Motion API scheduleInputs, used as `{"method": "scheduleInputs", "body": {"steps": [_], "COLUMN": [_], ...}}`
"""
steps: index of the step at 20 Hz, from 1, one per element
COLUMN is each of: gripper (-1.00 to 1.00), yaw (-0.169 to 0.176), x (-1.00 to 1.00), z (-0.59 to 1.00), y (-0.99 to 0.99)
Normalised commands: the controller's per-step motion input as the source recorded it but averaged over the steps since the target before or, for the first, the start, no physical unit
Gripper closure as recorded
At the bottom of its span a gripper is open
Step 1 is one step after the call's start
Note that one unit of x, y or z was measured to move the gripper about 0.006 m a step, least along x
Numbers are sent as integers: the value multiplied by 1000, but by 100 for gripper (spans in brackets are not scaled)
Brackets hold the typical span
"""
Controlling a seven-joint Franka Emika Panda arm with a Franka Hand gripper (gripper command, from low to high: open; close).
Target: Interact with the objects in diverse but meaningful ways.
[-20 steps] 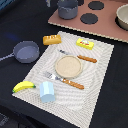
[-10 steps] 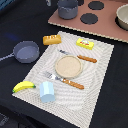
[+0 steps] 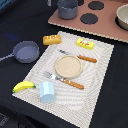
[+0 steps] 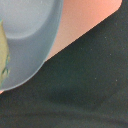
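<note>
the fingers show in neither view, so their state cannot be told, and places relative to them can't be given. nearest on the placemat, the yellow banana and light blue cup flank a plate like a set meal. farther off sit the bread loaf, yellow packet and dark grey pot by the toy stove. no readable writing.

striped placemat laid on dark tabletop, pink stove board with black burner discs set beyond it, round tan plate placed mid-mat, fork and knife laid beside it
</note>
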Motion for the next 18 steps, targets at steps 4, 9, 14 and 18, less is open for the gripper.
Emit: {"method": "scheduleInputs", "body": {"steps": [4, 9, 14, 18], "gripper": [-100, -100, -100, -100], "yaw": [-31, -25, -33, -81], "x": [-3, 0, 0, 0], "z": [-253, -243, -210, -215], "y": [14, 55, 61, 51]}}
